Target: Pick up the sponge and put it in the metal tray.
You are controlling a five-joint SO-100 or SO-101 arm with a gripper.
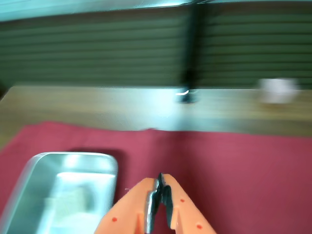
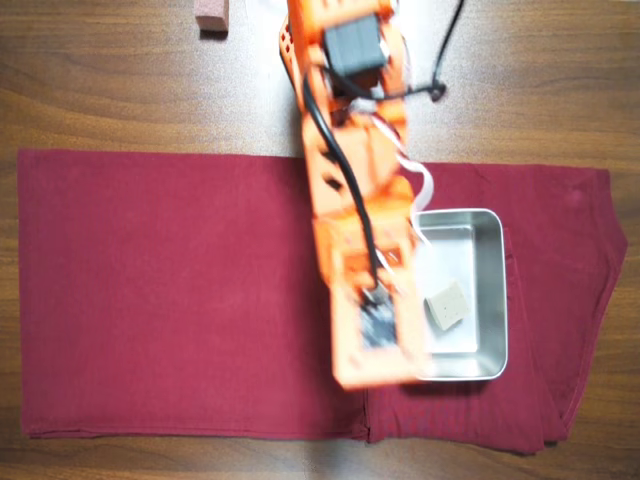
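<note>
Beige-grey foam: sponge (image 2: 447,304) lying inside the metal tray (image 2: 495,300), near the middle of its floor, turned a little off the tray's edges. Faint pale patch on the tray floor in the wrist view (blurred, probably the same block). Tray (image 1: 73,160) resting on dark red cloth (image 2: 170,290), toward the right end of the cloth in the overhead view, lower left in the wrist view.

Orange fingers (image 1: 161,187) pressed together, nothing between them, tips over bare cloth just right of the tray in the wrist view. Arm (image 2: 360,220) stretched down the overhead view, its lower end overlapping the tray's left rim. Motion blur in both views.

Wooden counter (image 2: 120,90) under the cloth. Reddish-pink block (image 2: 211,16) at the top edge of the overhead view, on bare wood, well apart from the tray. Whitish smudge (image 1: 278,90) far back in the wrist view (too blurred to name).

Judged: placement looks done, sponge free of the fingers and within the rim.

Handling, as a guess: light, soft, compressible, not slippery, not fragile. Best taken across two opposite flat sides, mid-height, with a gentle squeeze (a hard pinch would only crush it). Tray walls nearby leave room to come in from above only.
</note>
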